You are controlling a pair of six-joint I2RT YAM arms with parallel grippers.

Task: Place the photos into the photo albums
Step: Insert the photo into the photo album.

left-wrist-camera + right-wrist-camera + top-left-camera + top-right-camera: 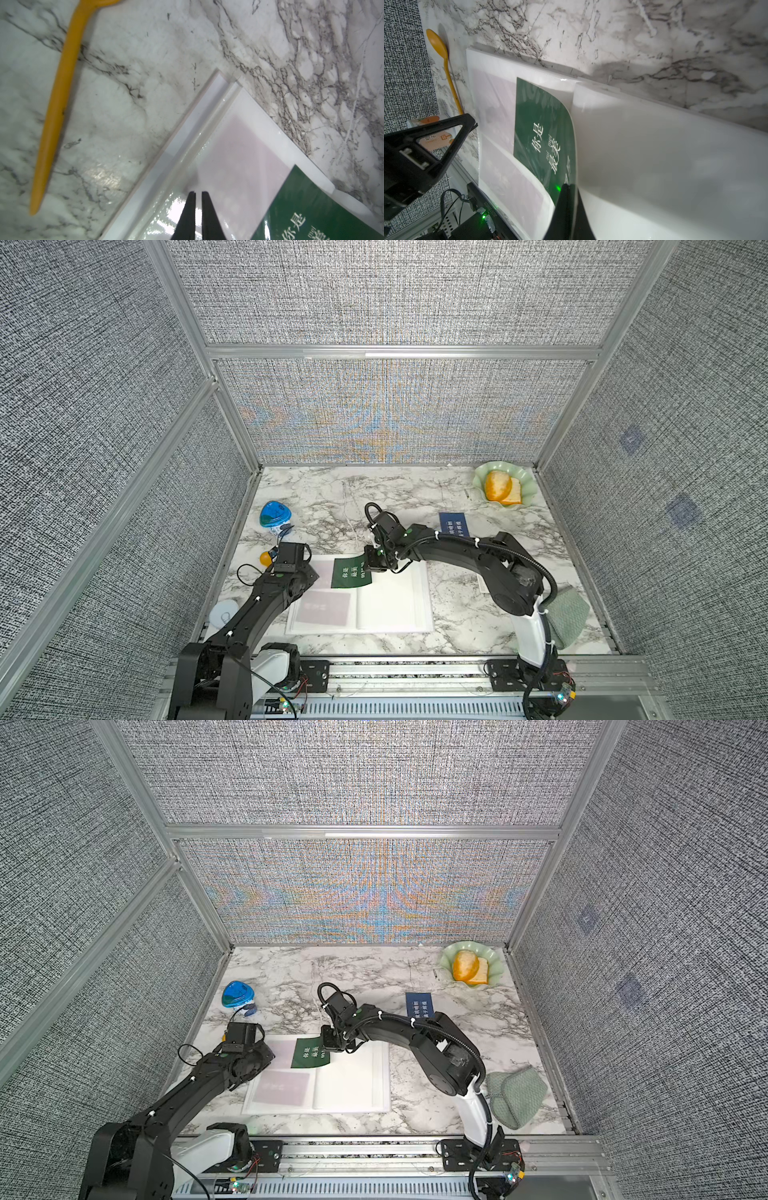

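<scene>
Pinching the green card, the right hand hangs over the album.

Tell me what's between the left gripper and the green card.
In the left wrist view, only the album's glossy page, a pink card showing through, lies between left gripper and green card.

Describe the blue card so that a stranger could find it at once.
On the marble table, look toward the far right corner, where a green dish stands. The blue card lies flat on the bare marble between that dish and the open album. Unlike the green card, it is dark blue and no gripper holds it.
</scene>
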